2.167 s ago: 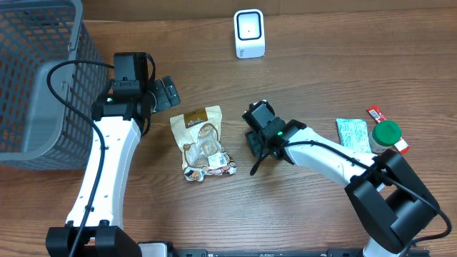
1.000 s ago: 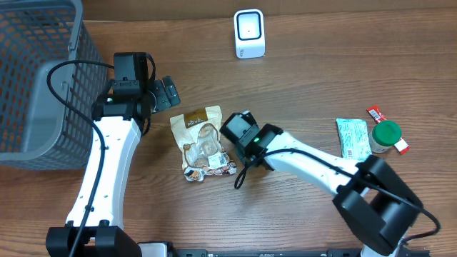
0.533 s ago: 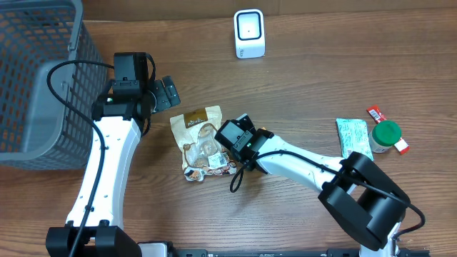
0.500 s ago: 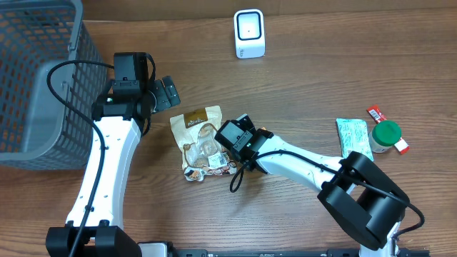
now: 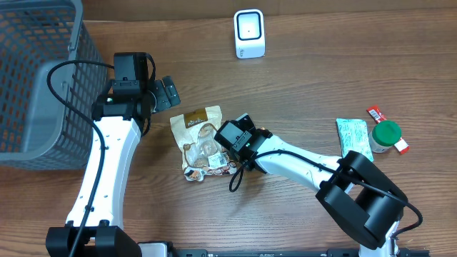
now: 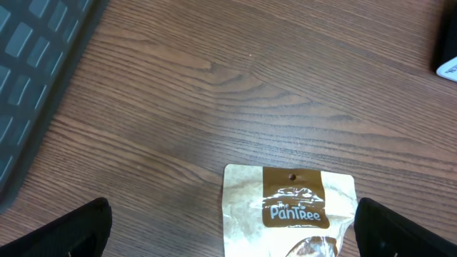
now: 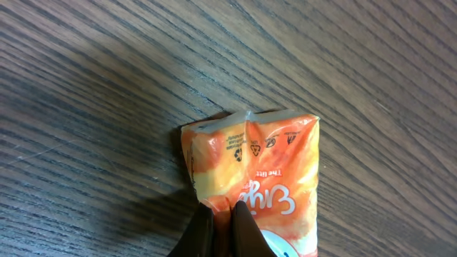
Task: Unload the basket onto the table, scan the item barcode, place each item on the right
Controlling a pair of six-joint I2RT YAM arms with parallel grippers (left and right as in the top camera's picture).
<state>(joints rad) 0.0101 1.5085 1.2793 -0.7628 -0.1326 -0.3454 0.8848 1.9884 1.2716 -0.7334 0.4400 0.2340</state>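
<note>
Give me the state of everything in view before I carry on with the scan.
Orange packet: lying flat, one edge pinched.
Right gripper: shut on that edge.
Left gripper: open, holding nothing.
PanTree pouch: lying flat, label up, not gripped.
Scanner: upright, nothing in front of it.
Green-lidded jar: lid on.
Basket: upright, top open.

Your left claw (image 5: 166, 93) hovers wide open; your right claw (image 7: 222, 230) is pinched closed, reaching low toward the left.
</note>
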